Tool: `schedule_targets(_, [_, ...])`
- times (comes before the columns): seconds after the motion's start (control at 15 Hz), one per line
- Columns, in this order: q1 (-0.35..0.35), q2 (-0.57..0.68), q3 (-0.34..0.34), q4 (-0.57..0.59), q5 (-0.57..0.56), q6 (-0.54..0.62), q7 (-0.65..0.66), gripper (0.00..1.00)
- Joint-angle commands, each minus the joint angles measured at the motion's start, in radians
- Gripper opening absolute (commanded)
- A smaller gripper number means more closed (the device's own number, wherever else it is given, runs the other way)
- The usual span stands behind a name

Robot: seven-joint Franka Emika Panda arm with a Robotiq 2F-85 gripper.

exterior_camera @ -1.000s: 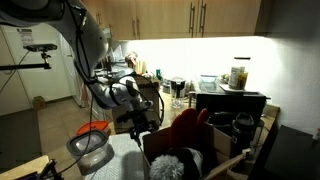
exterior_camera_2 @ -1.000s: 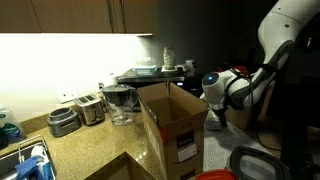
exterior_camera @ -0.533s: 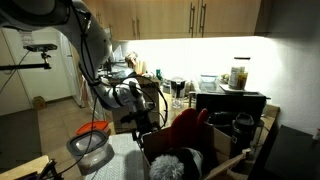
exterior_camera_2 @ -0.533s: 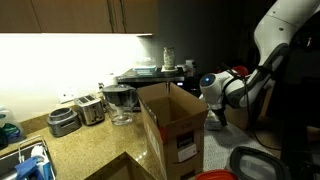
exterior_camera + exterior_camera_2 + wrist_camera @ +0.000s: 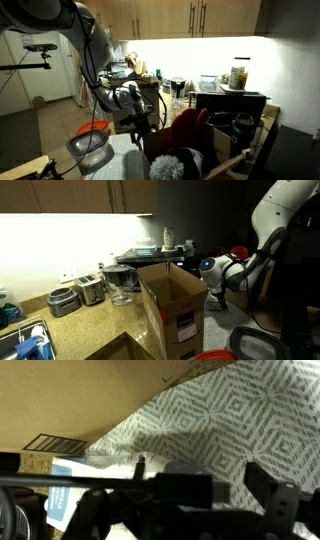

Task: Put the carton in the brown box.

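Note:
The brown box (image 5: pixel 175 305) stands open on the counter; its cardboard side (image 5: pixel 70 400) fills the upper left of the wrist view. A white carton with a blue label (image 5: pixel 62 502) lies on the patterned cloth by the foot of the box, partly hidden behind my fingers. My gripper (image 5: pixel 185 495) hangs low beside the box, its dark fingers spread apart over the right part of the carton and holding nothing. It shows in both exterior views (image 5: pixel 146 122) (image 5: pixel 213 295), and the carton shows beside it in the second.
A patterned cloth (image 5: pixel 250 420) covers the counter under the gripper. A clear plastic container (image 5: pixel 90 148) and a red bowl (image 5: pixel 95 128) sit near the arm. A toaster (image 5: pixel 90 288) and a glass pitcher (image 5: pixel 120 283) stand behind the box.
The wrist has shifted slightly closer to the side of the box and a little lower. Nothing was grasped.

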Motion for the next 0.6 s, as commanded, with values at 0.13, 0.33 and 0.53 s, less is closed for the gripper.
schedule_targets(0.13, [0.039, 0.015, -0.025, 0.007, -0.103, 0.054, 0.078, 1.0])
schedule_targets(0.33, [0.054, 0.029, -0.036, 0.017, -0.184, 0.075, 0.182, 1.0])
schedule_targets(0.53, [0.054, 0.048, -0.037, 0.025, -0.236, 0.095, 0.262, 1.0])
